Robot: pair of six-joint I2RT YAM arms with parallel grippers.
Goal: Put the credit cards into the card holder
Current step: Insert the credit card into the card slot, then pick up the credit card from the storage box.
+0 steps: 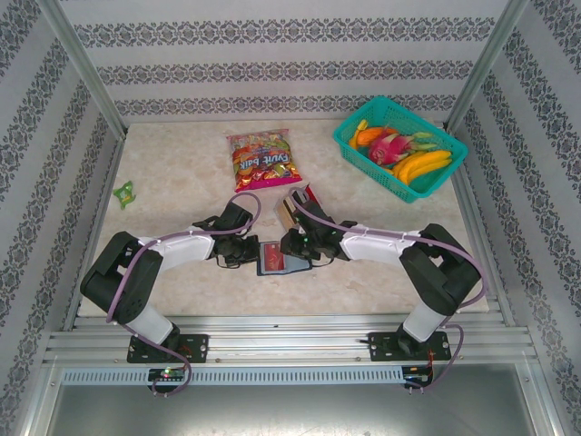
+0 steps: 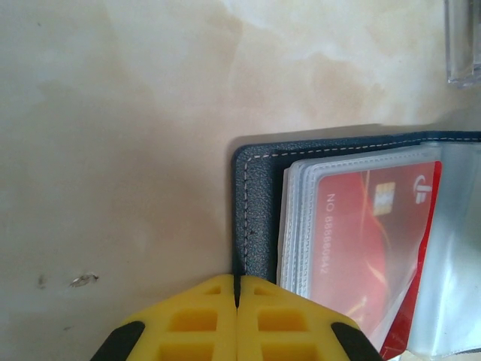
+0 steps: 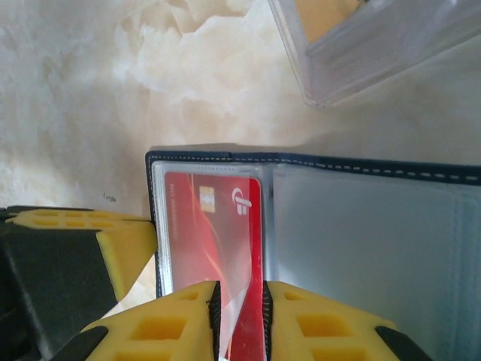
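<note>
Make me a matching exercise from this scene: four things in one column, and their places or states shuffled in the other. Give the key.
Things:
1. red card
2. snack bag
3. green basket
4. left tool

Places or states:
A. at the far right corner of the table, holding fruit
B. in a clear sleeve of the open card holder
C. closed, at the card holder's edge
D. lying flat at the far middle of the table

Pairs: 1-B, 2-D, 3-A, 4-C
</note>
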